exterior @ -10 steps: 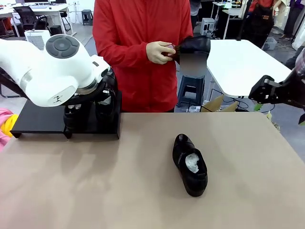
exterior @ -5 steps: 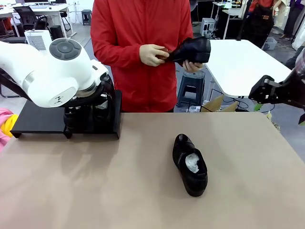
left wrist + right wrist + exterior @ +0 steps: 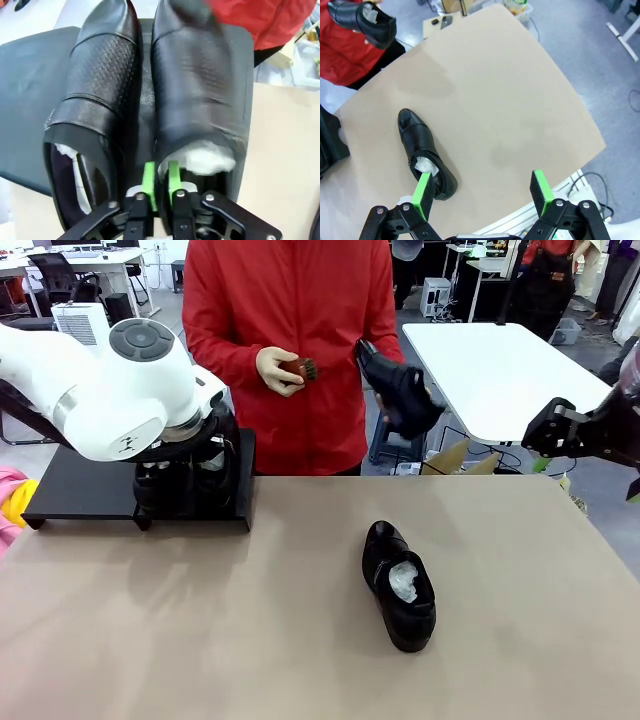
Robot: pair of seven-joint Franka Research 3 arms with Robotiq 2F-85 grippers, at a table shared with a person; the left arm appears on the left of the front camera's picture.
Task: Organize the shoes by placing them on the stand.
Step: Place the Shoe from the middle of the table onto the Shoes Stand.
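Right tool [image 3: 481, 182] hangs wide open and empty near the lone shoe [image 3: 422, 152] on the tabletop [image 3: 520, 100]. Farther off, on the stand [image 3: 30, 100], left tool [image 3: 161, 176] straddles the collar of the second shoe [image 3: 197, 100]. Its pads are barely apart, and I cannot tell if it grips. It should open fully, then lift straight.

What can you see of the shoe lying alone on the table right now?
The shoe is a glossy black leather dress shoe with a smooth rounded toe. Its opening is stuffed with crumpled white paper. It sits upright on its sole on the tan table, right of centre, with its toe toward the person's side and its heel toward the robot. Only the table touches it.
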